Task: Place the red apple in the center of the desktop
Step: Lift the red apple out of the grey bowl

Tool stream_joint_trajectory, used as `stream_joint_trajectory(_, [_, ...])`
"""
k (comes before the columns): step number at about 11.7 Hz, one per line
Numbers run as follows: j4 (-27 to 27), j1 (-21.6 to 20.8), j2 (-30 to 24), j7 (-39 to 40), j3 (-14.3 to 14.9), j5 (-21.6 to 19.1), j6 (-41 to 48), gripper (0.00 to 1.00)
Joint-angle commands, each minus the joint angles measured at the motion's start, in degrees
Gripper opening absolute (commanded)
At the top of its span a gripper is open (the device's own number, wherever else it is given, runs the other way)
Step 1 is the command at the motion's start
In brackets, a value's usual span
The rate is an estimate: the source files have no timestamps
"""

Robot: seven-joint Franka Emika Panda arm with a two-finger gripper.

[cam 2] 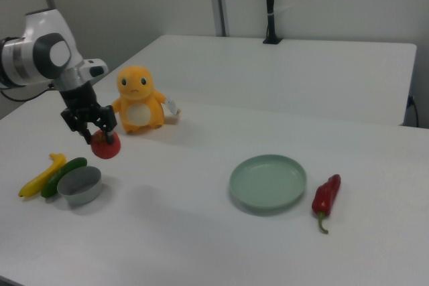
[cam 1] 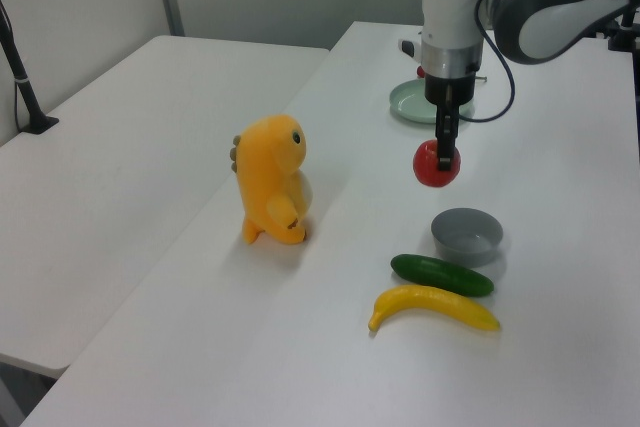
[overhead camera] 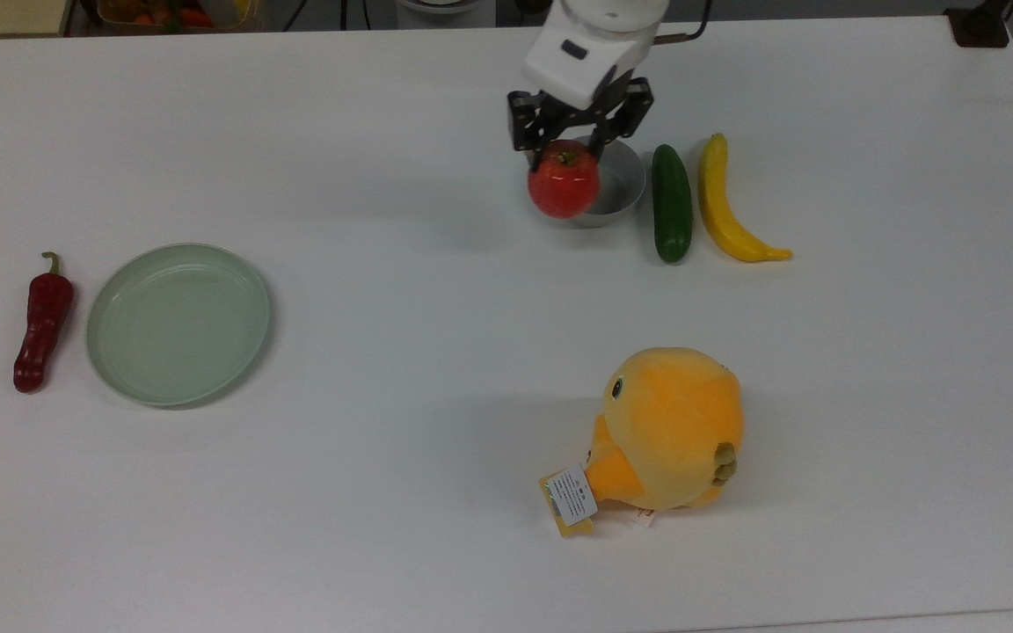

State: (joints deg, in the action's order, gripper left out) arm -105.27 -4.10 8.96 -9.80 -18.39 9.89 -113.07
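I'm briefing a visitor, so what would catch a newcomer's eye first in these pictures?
First, the glossy round red apple, hanging in the air in the white robot arm's gripper, jaws shut on it, above the plain white desktop beside the empty grey bowl. Next, the plump orange plush toy, standing near the top view's lower middle.

The white tag on the plush toy bears print too small to read.
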Motion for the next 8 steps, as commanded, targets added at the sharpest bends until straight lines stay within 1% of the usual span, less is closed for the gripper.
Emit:
stream_joint_trajectory(1, [-0.1, 1.4, -0.3, 2.7, 4.9, -0.7, 0.0, 0.23])
stream_joint_trajectory(3, [-0.1, 1.4, 0.2, 3.6, 8.4, -0.7, -2.1, 0.23])
stream_joint_trajectory(4, [-0.2, 1.4, 1.0, 3.7, 9.4, -0.7, -3.8, 0.23])
stream_joint_trajectory(5, [-0.2, 1.6, 2.0, 3.7, 9.7, -0.6, -5.3, 0.23])
stream_joint_trajectory(6, [-0.1, 1.5, 4.1, 3.2, 11.0, -0.4, -7.6, 0.23])
stream_joint_trajectory(7, [0.0, 1.5, 5.7, 2.7, 11.1, -0.4, -10.7, 0.23])
stream_joint_trajectory(8, [0.0, 1.4, 7.1, 1.6, 11.1, 0.0, -11.8, 0.23])
